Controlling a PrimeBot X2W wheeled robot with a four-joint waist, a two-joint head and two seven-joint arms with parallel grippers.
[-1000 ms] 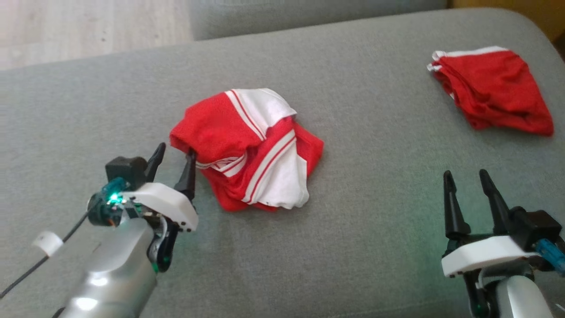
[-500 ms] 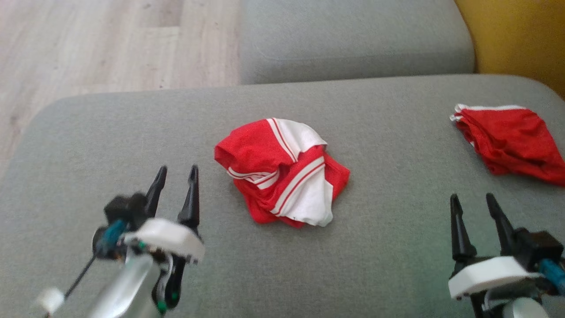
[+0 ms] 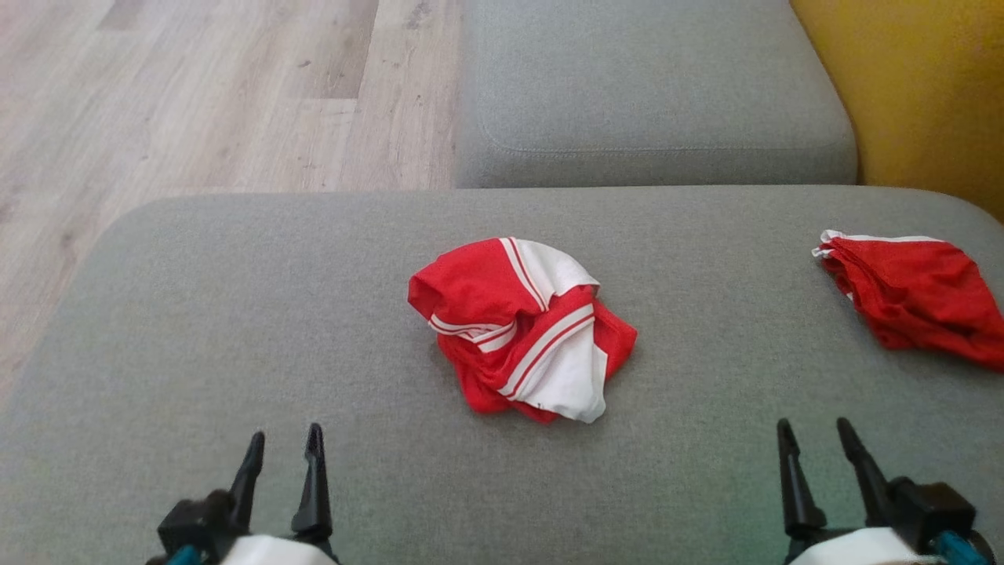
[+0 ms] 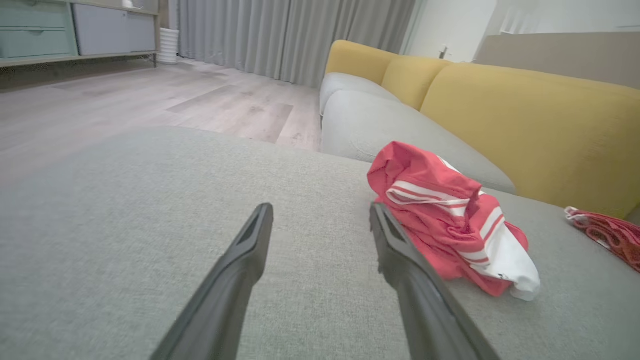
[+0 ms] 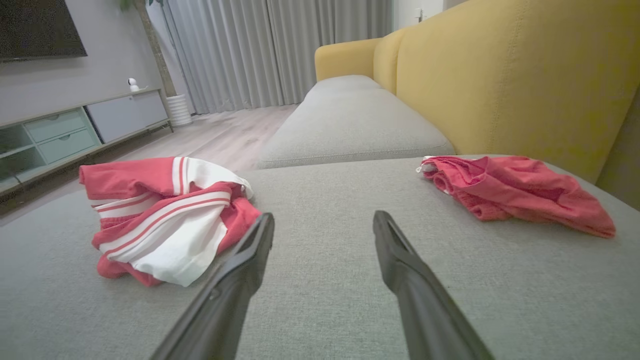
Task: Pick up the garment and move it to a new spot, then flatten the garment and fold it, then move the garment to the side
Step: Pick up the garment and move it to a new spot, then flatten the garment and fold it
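garment [image 3: 525,329]: crumpled heap, ahead, between grippers
left gripper [image 3: 286,433]: jaws apart, empty; slightly nearer, garment ahead-right
right gripper [image 3: 813,424]: jaws apart, empty; garment ahead-left

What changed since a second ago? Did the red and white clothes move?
The left end effector pulled back from the left edge of the red-and-white garment toward the robot, open and holding nothing. The head view shifted too, so the whole picture moved. Unchanged: the red-and-white garment lies crumpled the same way, the red garment sits to its right, and the right end effector waits open.
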